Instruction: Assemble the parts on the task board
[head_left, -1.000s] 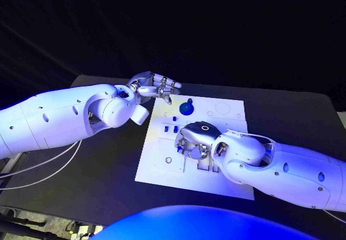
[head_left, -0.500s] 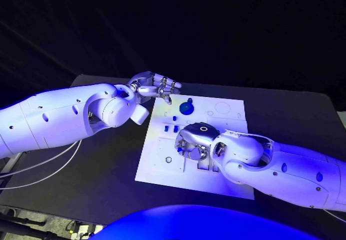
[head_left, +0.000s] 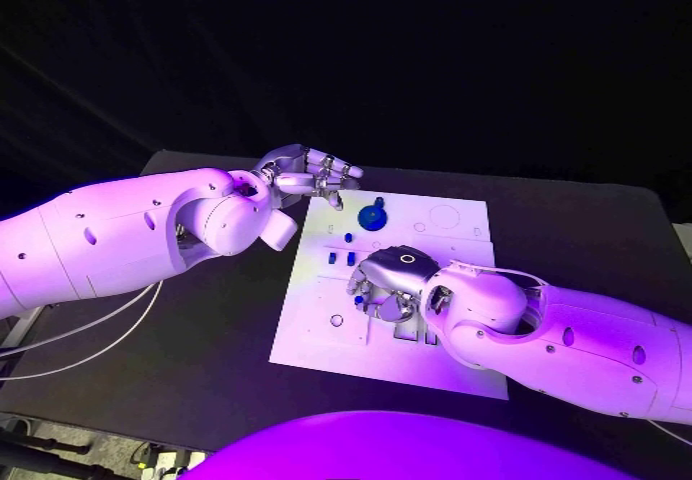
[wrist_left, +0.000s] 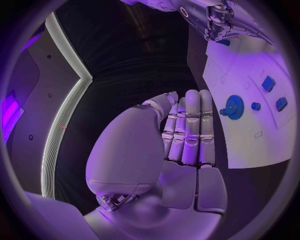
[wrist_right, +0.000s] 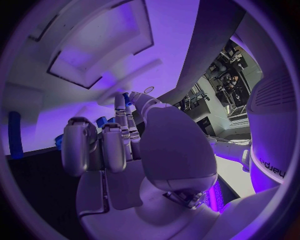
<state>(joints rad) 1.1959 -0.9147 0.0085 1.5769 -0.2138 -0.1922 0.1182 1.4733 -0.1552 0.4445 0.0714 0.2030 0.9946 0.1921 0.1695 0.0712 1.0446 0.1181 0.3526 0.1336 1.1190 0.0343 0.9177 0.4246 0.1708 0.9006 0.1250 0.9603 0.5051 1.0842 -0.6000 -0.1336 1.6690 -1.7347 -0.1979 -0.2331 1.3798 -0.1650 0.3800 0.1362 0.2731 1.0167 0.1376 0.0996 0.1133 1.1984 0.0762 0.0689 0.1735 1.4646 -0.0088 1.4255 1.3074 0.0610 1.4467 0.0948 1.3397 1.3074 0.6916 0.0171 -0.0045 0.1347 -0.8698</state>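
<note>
Head view: the white task board (head_left: 325, 330) lies on the black tabletop (head_left: 577, 230). The right robot hand (head_left: 387, 285) rests fingers-down on its centre; whether it grips anything cannot be told. Left wrist view: the left robot hand (wrist_left: 187, 130), released and flat, hovers beside the blue gear (wrist_left: 235, 106). Right wrist view: curled fingers (wrist_right: 78, 145) touch small blue parts (wrist_right: 100, 121).

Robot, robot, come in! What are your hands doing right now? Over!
Left hand open, at the task board's far corner. Right hand down over mid-board; grip unclear. Blue gear on board, untouched. Nothing in the way.
</note>
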